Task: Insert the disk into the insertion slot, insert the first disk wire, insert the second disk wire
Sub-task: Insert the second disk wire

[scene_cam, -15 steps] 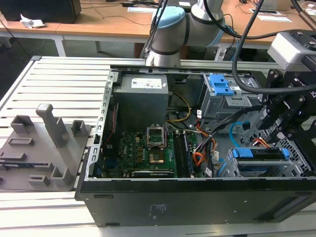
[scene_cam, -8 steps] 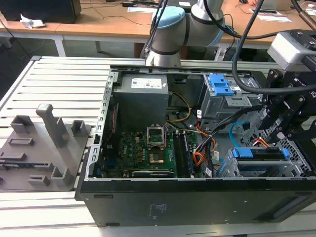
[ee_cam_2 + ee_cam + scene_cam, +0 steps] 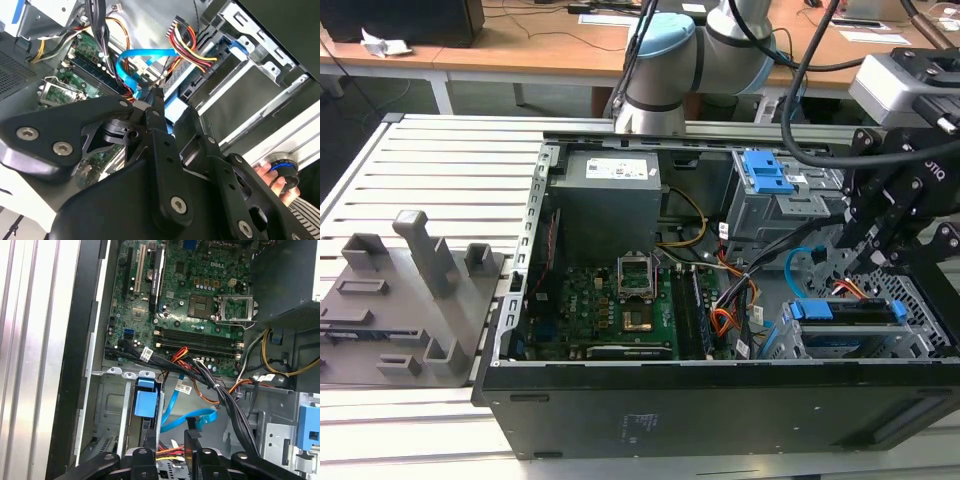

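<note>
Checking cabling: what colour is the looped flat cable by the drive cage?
Light blue; the flat cable shows best in the first wrist view.

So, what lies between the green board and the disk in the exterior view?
In the exterior view, a tangle of black and orange wires crosses that stretch, and the light-blue cable loops up nearer the disk.

place: robotics lab | evidence: slotted aluminium bench [image 3: 430,160]; robot arm [image 3: 660,60]; desks [image 3: 520,50]
</note>
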Robot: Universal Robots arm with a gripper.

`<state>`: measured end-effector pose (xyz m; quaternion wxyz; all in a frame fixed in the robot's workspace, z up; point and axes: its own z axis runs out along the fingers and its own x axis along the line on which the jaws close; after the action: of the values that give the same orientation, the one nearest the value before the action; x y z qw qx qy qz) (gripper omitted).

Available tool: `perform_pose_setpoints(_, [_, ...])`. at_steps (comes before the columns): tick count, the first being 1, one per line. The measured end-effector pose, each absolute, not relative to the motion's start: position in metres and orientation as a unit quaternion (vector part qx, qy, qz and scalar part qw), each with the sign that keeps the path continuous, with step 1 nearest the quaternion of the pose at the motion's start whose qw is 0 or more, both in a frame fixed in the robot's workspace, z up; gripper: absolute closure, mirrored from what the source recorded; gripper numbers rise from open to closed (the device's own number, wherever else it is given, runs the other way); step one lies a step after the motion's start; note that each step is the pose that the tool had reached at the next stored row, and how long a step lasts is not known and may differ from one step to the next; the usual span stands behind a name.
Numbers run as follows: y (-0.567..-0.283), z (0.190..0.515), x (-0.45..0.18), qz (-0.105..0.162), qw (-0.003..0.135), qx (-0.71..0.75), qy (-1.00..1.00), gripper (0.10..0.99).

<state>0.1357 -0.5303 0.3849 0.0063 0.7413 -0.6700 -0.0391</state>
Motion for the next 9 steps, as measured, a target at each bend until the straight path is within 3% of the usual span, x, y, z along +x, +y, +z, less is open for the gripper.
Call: perform_pose_setpoints(9, [-0.5285, 0.3847, 0.1332, -0.039, 0.006, 0.741, -0.670, 0.725])
